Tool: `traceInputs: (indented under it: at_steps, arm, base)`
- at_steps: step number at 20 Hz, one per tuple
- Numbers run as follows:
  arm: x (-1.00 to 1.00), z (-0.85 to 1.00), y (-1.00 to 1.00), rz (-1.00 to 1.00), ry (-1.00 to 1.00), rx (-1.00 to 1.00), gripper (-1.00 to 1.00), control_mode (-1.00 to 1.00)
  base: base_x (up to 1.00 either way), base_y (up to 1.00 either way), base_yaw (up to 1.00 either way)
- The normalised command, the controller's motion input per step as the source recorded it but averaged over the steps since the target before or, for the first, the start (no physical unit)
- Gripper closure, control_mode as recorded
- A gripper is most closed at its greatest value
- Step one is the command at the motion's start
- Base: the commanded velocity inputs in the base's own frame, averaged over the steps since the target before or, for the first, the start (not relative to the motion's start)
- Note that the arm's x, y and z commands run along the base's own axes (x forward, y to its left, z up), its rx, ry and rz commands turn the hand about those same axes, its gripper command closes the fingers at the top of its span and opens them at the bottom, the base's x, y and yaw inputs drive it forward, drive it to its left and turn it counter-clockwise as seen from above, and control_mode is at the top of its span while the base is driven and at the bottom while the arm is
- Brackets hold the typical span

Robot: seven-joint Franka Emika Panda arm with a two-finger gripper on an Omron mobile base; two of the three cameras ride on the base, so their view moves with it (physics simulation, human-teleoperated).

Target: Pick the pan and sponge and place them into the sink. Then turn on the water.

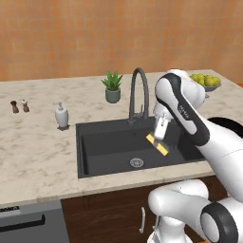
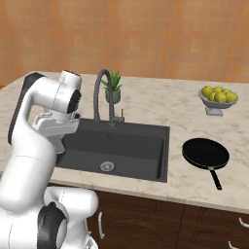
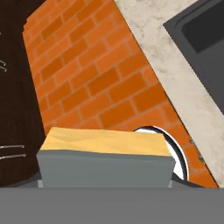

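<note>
I've got the sponge [image 1: 157, 144] pinched in my hand [image 1: 160, 135], hanging over the floor, in front of the counter and short of the sink [image 1: 95, 154]. The fingers stand wide, pressed on the sponge's two flanks. From the hand view the sponge [image 3: 105, 159] sits right up close, yellow body and grey scrub face both showing.

It's light and soft — it gives under the squeeze, so I judge the grip safe but springy, and a drop from here should do it no harm. It may bounce or tumble a little on landing; nothing fragile below.

The pan [image 2: 205, 153] is the harder one. It lies flat on the worktop [image 2: 185, 182] to the right of the sink, well apart from me, handle [image 2: 214, 178] pointing toward the front edge. Stiff, heavier, and probably slick — the round rim offers my fingers little. I'd take it by the handle, close in to the bowl, so it tips less when lifted.

The faucet [image 1: 137, 92] arches over the back of the sink, no stream running. Sponge first, then pan, then water.
</note>
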Motion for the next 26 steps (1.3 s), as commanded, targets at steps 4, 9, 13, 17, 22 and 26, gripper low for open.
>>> traceInputs:
  at_steps: [4, 9, 13, 17, 22, 26]
  arm:
    - [-0.16, 0.33, -1.0, 0.0, 0.06, -0.02, 1.0, -1.0]
    - [0.06, 0.07, -1.0, 0.0, 0.05, -0.05, 1.0, -1.0]
    - [0.21, 0.0, -1.0, 0.0, 0.01, 0.0, 1.0, -1.0]
    - [0.18, 0.0, -1.0, 0.0, 0.0, -0.01, 1.0, -1.0]
    - [0.29, 0.0, -1.0, -0.02, 0.04, -0.01, 1.0, -1.0]
    - [0.17, 0.0, -1.0, -0.08, 0.0, -0.01, 1.0, -1.0]
  base:
    - [0.0, 0.0, 0.0]
    - [0.0, 0.0, 0.0]
    - [0.0, 0.0, 0.0]
    - [0.0, 0.0, 0.0]
    - [0.0, 0.0, 0.0]
    - [0.0, 0.0, 0.0]
